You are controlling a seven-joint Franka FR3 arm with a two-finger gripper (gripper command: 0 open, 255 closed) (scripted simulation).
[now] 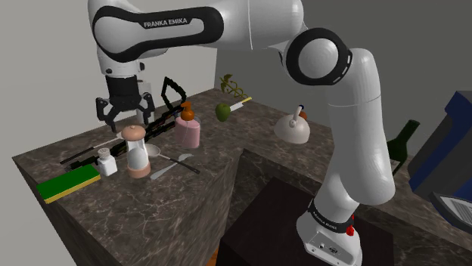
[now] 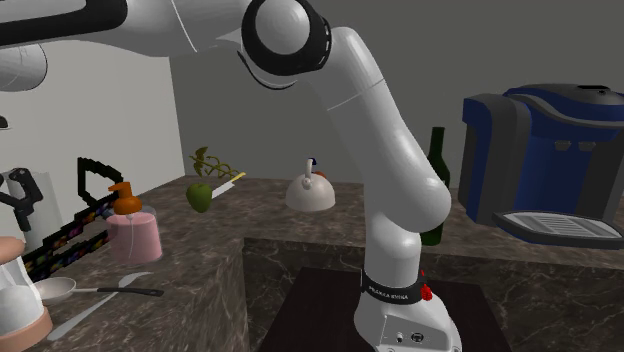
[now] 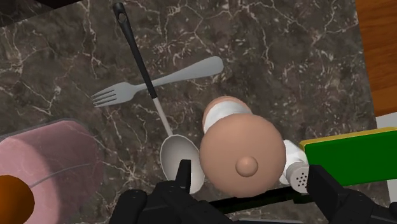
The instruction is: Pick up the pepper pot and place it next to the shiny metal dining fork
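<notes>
The hand, fingers apart, hangs over the round-knobbed tan-and-white pepper pot on a veined dark marble counter.

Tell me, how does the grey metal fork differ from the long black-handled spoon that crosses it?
The grey metal fork ends in tines, while the black-handled spoon ends in a rounded bowl. The fork is one grey colour throughout, but the spoon has a black handle joined to a grey stem and bowl. The spoon is clearly longer than the fork. Both lie flat on the dark marbled counter, crossing each other.
</notes>
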